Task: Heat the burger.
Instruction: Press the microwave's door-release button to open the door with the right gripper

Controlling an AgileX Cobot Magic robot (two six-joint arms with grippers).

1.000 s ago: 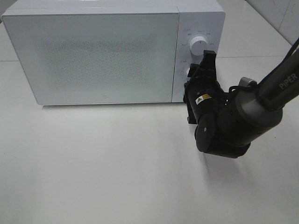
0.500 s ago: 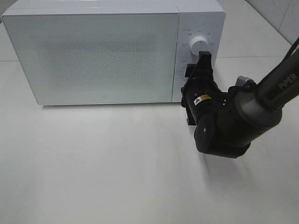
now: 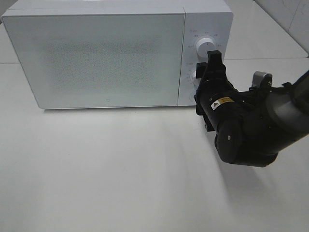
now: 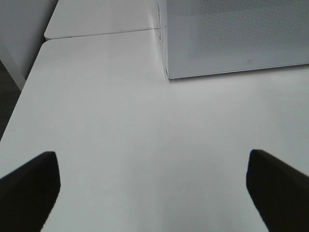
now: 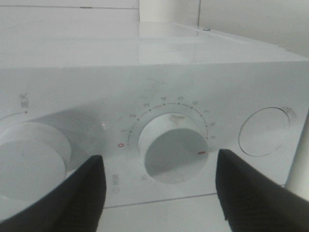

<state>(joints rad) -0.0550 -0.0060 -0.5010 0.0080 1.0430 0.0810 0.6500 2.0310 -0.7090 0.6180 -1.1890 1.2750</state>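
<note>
The burger is out of view; the white microwave (image 3: 101, 58) has its door closed. My right gripper (image 3: 208, 63) points at the control panel, level with the lower dial (image 3: 196, 75). In the right wrist view that gripper (image 5: 158, 169) is open. Its dark fingers (image 5: 72, 193) stand on either side of the numbered dial (image 5: 171, 147), with a gap on each side. My left gripper (image 4: 153, 193) is open over bare table, with nothing between its fingers.
An upper dial (image 3: 205, 46) sits above the lower one on the panel. A round push button (image 5: 264, 131) lies beside the numbered dial. The white table (image 3: 120, 169) stretches out before the microwave, and its edge (image 4: 19, 111) shows in the left wrist view.
My right gripper's fingers have spread wider and come off the lower dial. The right arm has shifted a little to the right. The left gripper has not moved.
</note>
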